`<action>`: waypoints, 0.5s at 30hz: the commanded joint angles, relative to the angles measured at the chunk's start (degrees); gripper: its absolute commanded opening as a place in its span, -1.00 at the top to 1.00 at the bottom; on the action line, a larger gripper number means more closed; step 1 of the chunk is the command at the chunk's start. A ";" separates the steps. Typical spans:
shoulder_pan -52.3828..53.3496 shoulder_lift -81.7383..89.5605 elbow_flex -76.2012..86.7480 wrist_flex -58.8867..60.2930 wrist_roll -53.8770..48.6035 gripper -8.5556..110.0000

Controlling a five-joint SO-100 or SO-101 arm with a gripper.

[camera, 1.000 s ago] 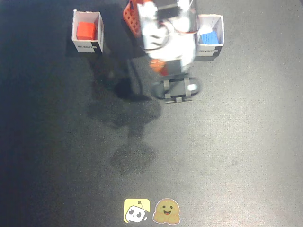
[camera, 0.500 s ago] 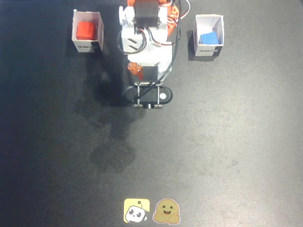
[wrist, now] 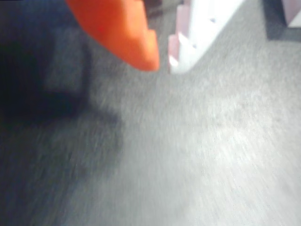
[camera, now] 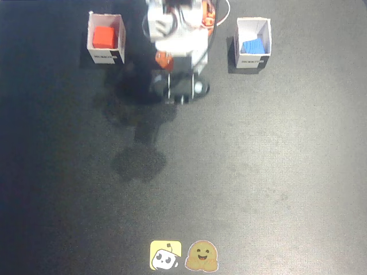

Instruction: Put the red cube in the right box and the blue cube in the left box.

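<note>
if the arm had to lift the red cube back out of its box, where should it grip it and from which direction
Come straight down from above: the red cube sits inside the open-topped box at the left of the fixed view, so its walls block any sideways approach. Probably close the fingers on two opposite vertical faces, choosing the pair with the widest gap to the walls.

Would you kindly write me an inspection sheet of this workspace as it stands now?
Surface: dark mat, bare in the middle, shadows under the arm.
Job's things: red cube inside the box on the fixed view's left; blue cube inside the box on its right.
Clutter: two stickers at the bottom edge.
Gripper: gripper empty, fingertips close with a narrow gap; wrist view blurred.
Cables: thin white loop by the arm's base.
Surroundings: nothing seen.
</note>
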 commanded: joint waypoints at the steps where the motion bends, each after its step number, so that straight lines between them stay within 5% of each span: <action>1: 1.49 2.55 0.35 -0.09 -1.41 0.85; 15: 3.78 8.79 9.23 -8.44 -4.13 0.84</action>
